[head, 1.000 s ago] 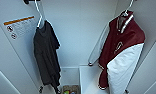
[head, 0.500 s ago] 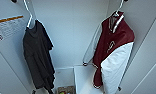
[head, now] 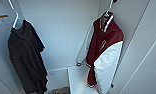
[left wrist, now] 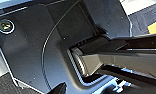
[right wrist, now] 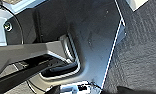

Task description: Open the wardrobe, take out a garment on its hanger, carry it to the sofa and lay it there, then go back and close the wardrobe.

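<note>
Tool on the left arm [left wrist: 59,88], tool on the right arm [right wrist: 91,89]: released or clenched, cannot tell from either wrist view, with just dark tips against the robot's own plate and bar. Nothing visibly grasped.

Looking from the head view into the wardrobe [head: 69,30], doors open, white back wall and white side walls on show.

Toward the wardrobe's right side wall, the garment [head: 105,42]: maroon body, white sleeves, striped collar, small white emblem on the chest. Hanging free on the hanger [head: 108,12], thin white hook rising out of the collar toward the wardrobe's top right corner. Turned partly sideways, one white sleeve in front and drooping low, the other trailing behind toward the back wall.

Low in the wardrobe, a white shelf [head: 77,80]; garment's hem and front sleeve hanging across its right edge, touching or just in front, cannot tell which.

Toward the left side wall, well apart from the garment, a dark shirt [head: 25,57] on its own white hanger [head: 15,18]. Beside that, on the left wall, a label with an orange stripe [head: 1,21].

Under both wrists, dark grey carpet [right wrist: 139,50].
</note>
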### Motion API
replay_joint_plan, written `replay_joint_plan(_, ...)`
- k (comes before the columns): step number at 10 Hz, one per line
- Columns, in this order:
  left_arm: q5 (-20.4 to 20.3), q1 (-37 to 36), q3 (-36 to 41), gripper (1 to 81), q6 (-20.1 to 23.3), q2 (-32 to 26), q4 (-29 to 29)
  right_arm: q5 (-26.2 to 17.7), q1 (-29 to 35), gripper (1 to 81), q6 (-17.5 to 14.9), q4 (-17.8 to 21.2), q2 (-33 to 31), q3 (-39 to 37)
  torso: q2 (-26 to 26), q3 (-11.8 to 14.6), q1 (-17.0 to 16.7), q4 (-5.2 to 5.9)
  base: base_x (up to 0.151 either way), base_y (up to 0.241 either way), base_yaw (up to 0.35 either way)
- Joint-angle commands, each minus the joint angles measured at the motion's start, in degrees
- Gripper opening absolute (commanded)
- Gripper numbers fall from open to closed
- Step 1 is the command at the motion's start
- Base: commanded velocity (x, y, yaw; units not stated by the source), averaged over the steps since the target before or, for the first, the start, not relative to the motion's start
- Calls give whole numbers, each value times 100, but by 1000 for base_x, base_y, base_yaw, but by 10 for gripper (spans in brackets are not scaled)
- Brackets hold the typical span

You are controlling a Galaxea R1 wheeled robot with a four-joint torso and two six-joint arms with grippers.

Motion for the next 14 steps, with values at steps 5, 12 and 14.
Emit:
replay_joint_plan(5,322,-256,88,811,64,52,-9,-329,116,811,-19,21,-21,-6,0,574,1,-46,0,0,0)
replay_joint_plan(12,401,-994,1950,811,20,-834,-88,-338,116,811,-19,30,-38,-15,-9,638,1,-46,0,0,0)
replay_joint_plan(14,419,-1328,2907,811,11,-1379,-106,-329,125,811,-19,30,-65,-15,-9,636,1,-46,0,0,0)
